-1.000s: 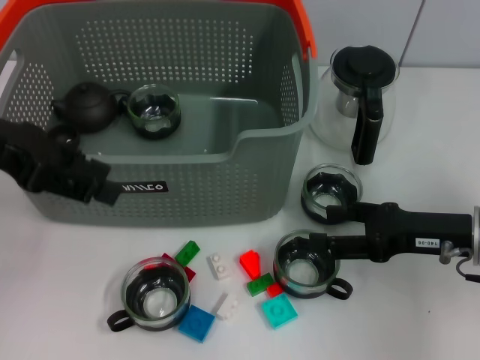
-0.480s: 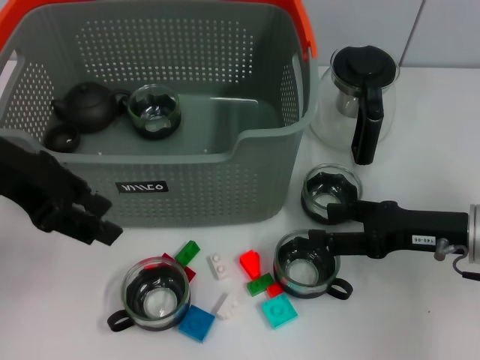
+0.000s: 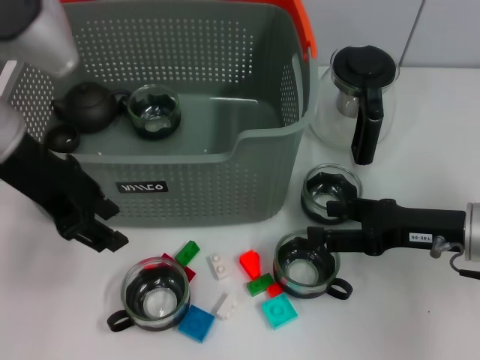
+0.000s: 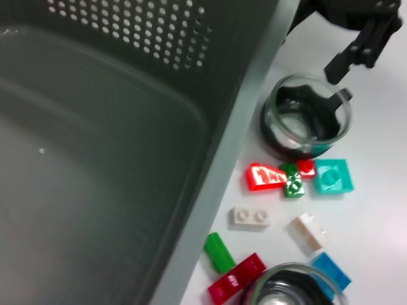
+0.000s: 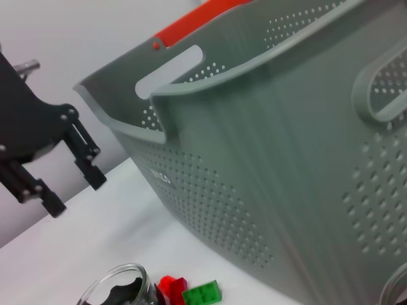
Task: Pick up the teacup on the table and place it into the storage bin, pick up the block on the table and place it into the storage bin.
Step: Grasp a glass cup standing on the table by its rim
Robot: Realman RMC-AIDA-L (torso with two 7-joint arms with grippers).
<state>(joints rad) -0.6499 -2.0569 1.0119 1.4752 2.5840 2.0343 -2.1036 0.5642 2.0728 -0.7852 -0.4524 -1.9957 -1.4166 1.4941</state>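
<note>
**Both pincers low among cups and blocks, bin partly filled**

Storage bin (image 3: pixel 187 187) sat at the rear left of the bench (image 3: pixel 60 300), already holding a dark teapot (image 3: pixel 88 105) and one glass teacup (image 3: pixel 154 111). A glass pot (image 3: pixel 360 97) stood beside it.

Right pincer (image 3: pixel 319 225) lay between two cups, fingers spread, one finger at the rim of the near teacup (image 3: pixel 306 264), nothing gripped. Risk as I judged it: a glancing close could tip the cup onto the red block (image 3: pixel 251 262) or shove its neighbour.

Left pincer (image 3: pixel 105 225), released and empty, hung before the bin wall above another teacup (image 3: pixel 156 292); a careless descent might scatter the loose blocks.

Head view alone showed the bin's contents. Left wrist view showed the white block (image 4: pixel 249 216) lying clear of the bin wall. Right wrist view showed the left pincer's fingers parted.
</note>
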